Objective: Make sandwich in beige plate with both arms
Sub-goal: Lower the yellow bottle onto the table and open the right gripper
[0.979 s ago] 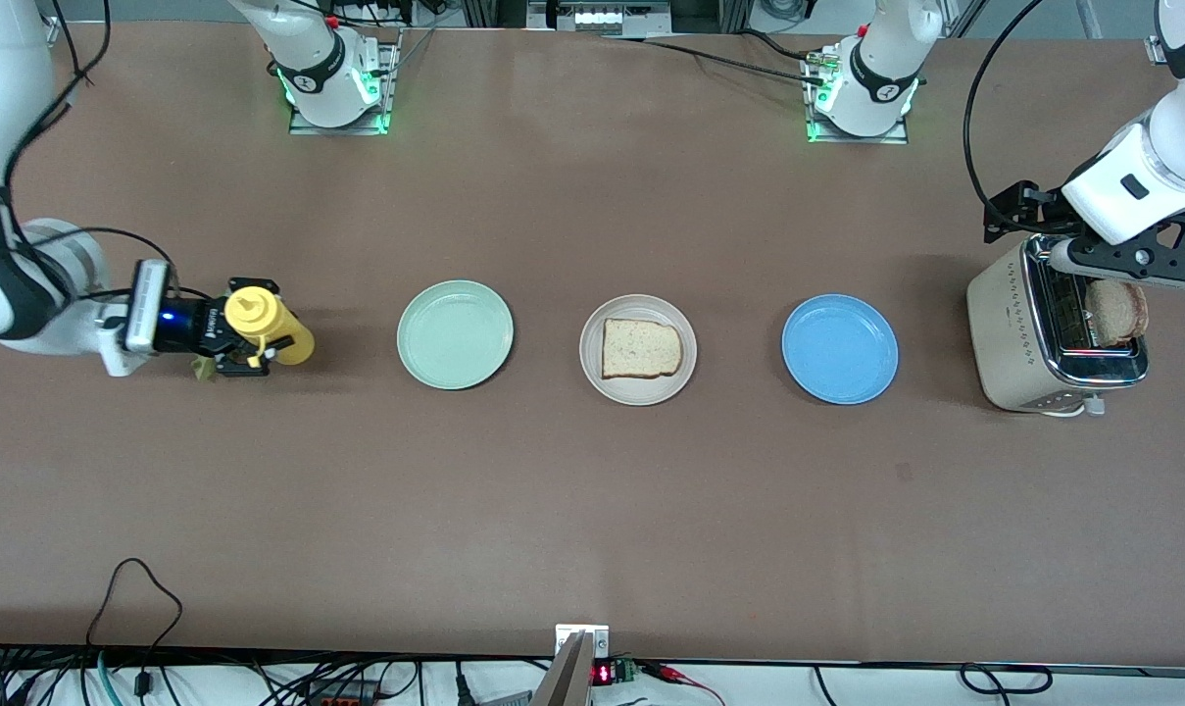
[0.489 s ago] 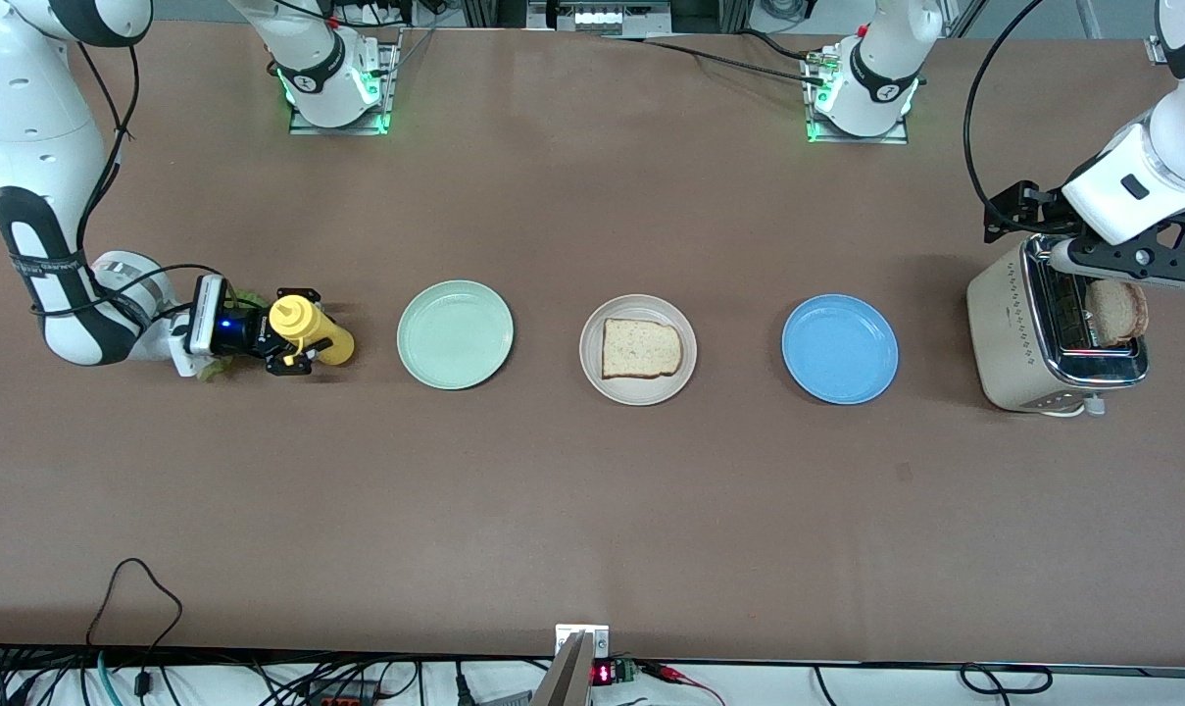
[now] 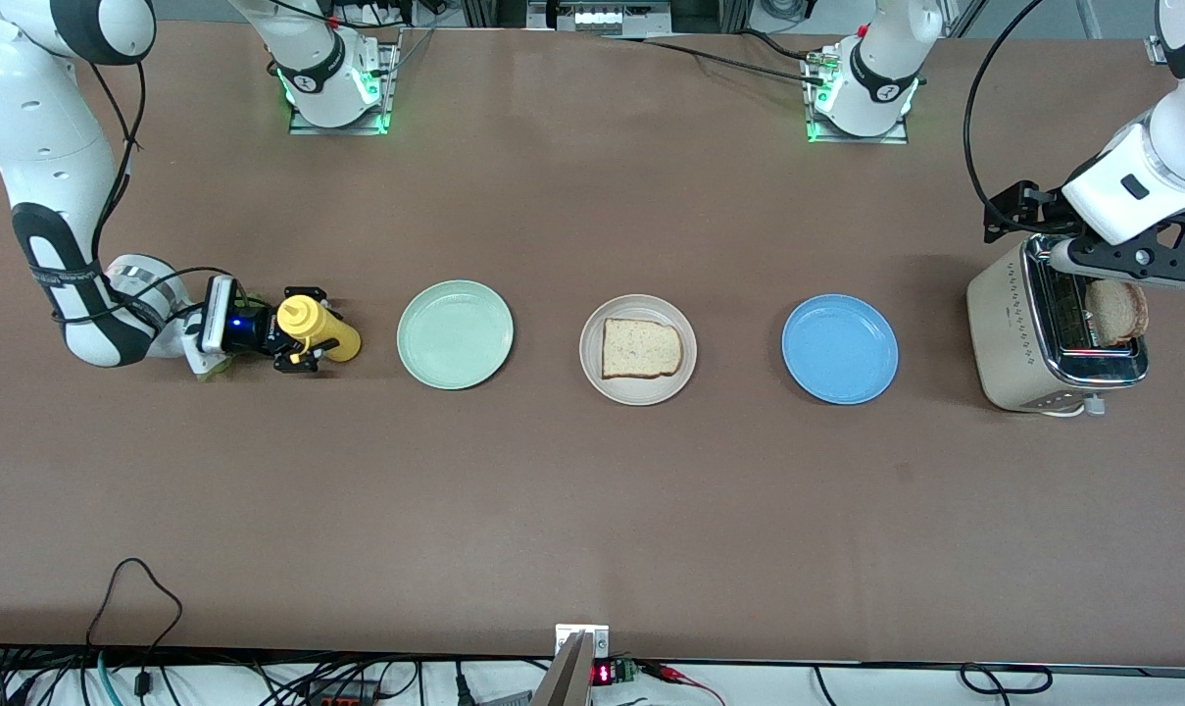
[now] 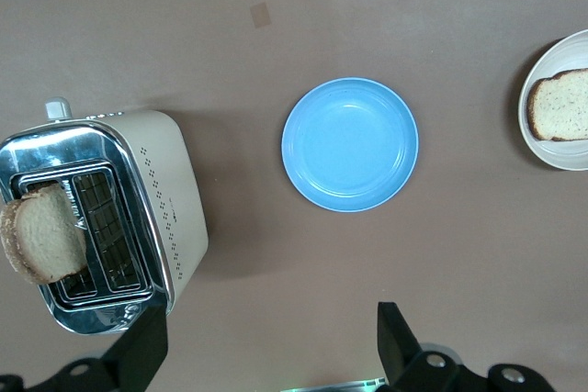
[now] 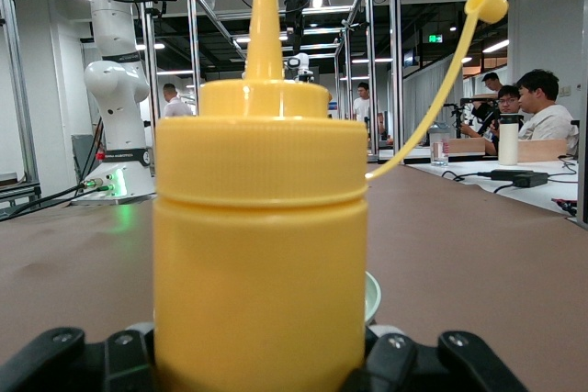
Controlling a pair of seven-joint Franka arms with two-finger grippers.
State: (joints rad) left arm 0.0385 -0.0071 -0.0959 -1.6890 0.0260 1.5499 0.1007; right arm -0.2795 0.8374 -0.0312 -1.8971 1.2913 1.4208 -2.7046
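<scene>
White rounded arms (image 3: 38, 147), black bands, trailing cables

A yellow squeeze bottle (image 3: 310, 327) stands beside the mint-green plate (image 3: 455, 334). A blue plate (image 3: 840, 349) lies near the toaster (image 3: 1033, 333) with 2 slots.

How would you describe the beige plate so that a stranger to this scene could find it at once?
Three round plates lie in a row across the middle of the brown table. The beige plate is the middle one, between the green plate and the blue plate. It alone holds a bread slice.
</scene>
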